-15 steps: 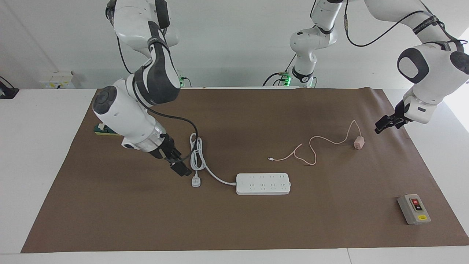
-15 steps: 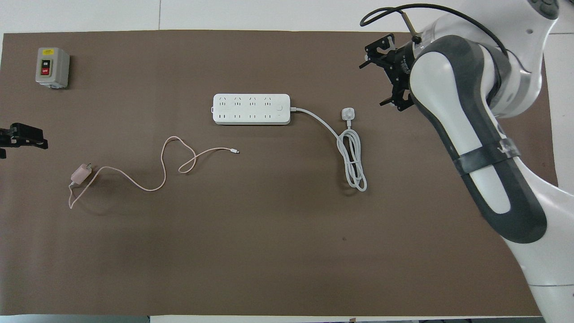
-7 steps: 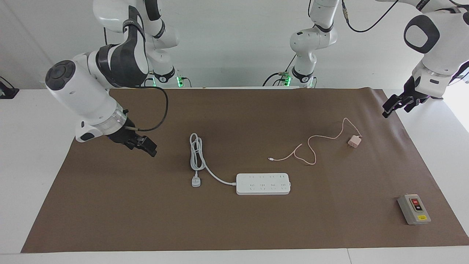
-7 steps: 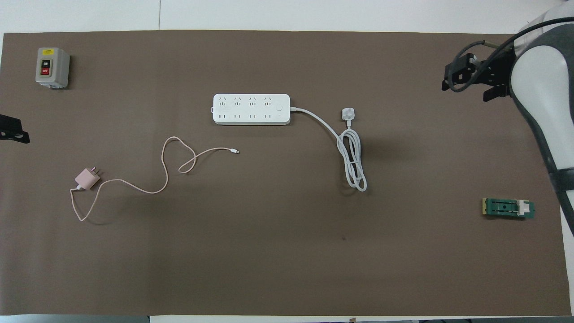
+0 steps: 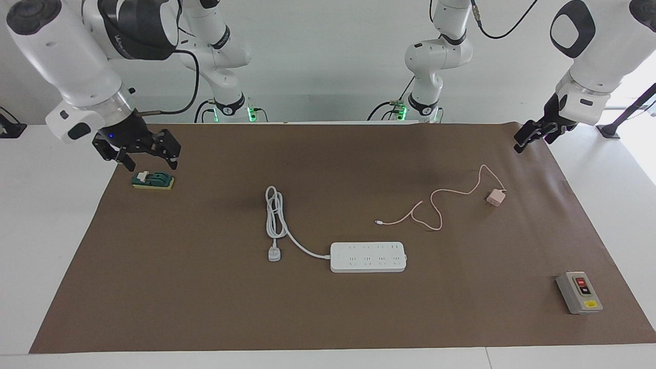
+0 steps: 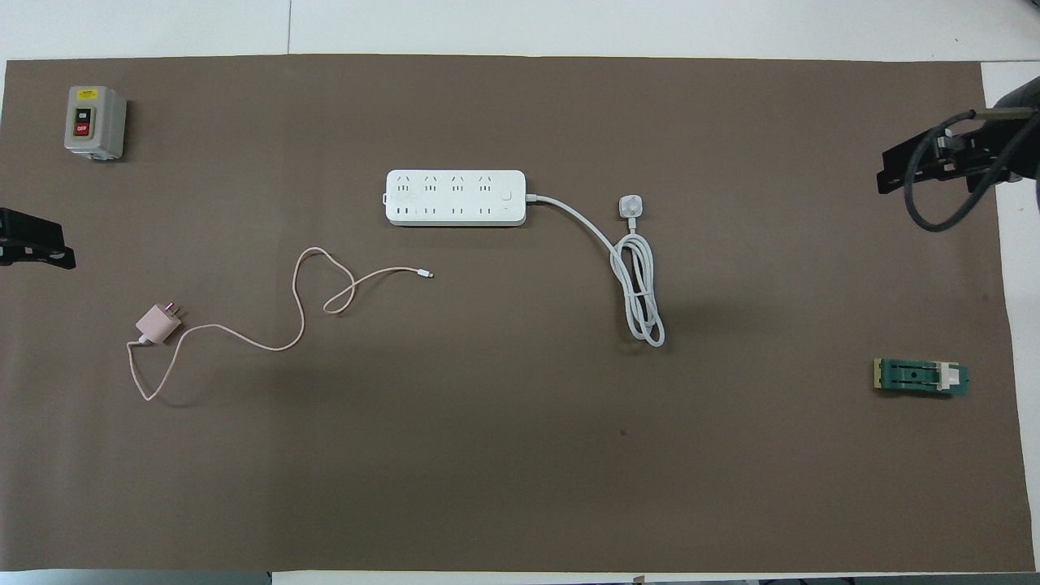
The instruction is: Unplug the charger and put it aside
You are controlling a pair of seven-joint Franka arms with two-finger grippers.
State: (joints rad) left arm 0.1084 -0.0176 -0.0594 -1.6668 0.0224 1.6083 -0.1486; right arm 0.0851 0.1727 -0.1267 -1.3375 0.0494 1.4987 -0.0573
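The charger (image 5: 495,197) is seen lying unplugged on the mat — well apart from the raised left gripper (image 5: 528,137), whose fingers are open; the right gripper (image 5: 148,156) is spread.

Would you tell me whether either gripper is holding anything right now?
Nothing is held. The left gripper and right gripper are both empty; the charger lies loose on the mat.

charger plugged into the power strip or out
Out. The charger lies on the brown mat nearer the robots than the power strip, apart from it, prongs bare; every socket shows empty.
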